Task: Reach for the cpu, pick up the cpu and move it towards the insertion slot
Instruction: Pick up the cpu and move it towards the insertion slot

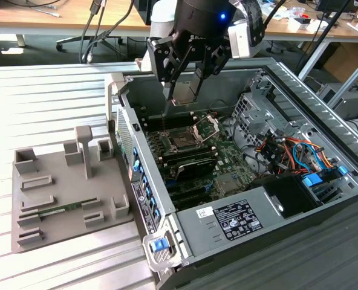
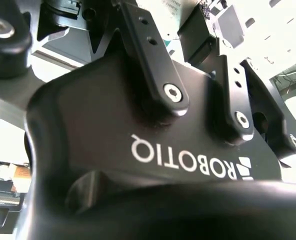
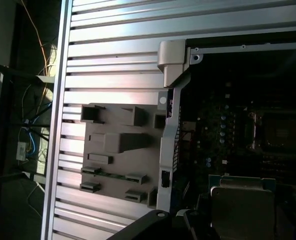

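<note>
One grey plastic tray (image 1: 52,208) sits at the exterior view's left on the ribbed metal table (image 1: 40,103); its recesses hold one long green memory stick (image 1: 58,212), lying flat near the tray's near edge, and a tall post stands near its far side. Same tray shows in the first wrist view (image 3: 118,155), just beside the case wall.

One open computer case (image 1: 300,96) lies right of the tray, touching or almost touching it. Inside: one green motherboard (image 1: 227,160), with one insertion slot (image 1: 185,140) on its far-left part, dark centre, silver frame, load plate (image 1: 206,128) hinged up on its right side. Slot also shows in the first wrist view (image 3: 278,131). Long black memory slots (image 1: 191,164) run just nearer than the socket. One bundle of orange, red and blue cables (image 1: 282,151) sits to the right, one black box (image 1: 291,194) near-right, one labelled metal cover (image 1: 233,220) along the near side.

One gripper (image 1: 184,98) hangs above the case's far-left part, over the board and just far of the slot, fingers clamped on the cpu (image 1: 185,90), held on edge. In the first wrist view the cpu (image 3: 243,210) is a pale square chip.
</note>
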`<state>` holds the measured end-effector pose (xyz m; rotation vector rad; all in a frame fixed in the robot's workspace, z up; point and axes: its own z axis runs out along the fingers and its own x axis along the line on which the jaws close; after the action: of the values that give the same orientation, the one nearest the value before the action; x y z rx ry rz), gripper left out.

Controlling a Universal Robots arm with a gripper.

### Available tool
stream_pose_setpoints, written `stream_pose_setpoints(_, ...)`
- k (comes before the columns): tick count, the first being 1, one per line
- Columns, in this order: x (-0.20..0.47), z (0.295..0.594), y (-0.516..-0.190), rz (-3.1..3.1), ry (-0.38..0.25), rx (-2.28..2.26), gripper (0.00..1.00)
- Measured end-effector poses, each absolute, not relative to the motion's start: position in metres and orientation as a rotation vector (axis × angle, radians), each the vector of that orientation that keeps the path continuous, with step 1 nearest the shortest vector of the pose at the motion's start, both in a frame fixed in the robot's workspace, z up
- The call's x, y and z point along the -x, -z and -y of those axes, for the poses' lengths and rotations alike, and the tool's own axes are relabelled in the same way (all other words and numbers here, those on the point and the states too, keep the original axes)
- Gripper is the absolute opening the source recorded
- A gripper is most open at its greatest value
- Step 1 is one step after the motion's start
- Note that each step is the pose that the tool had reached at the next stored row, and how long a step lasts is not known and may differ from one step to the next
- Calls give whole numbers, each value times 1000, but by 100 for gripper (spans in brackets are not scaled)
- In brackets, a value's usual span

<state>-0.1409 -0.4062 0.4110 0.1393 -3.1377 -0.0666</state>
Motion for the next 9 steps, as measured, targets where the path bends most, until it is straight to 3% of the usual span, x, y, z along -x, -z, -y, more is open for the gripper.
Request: stream_pose_setpoints(9, 133, 406, -411, 3138, 67, -139, 55)
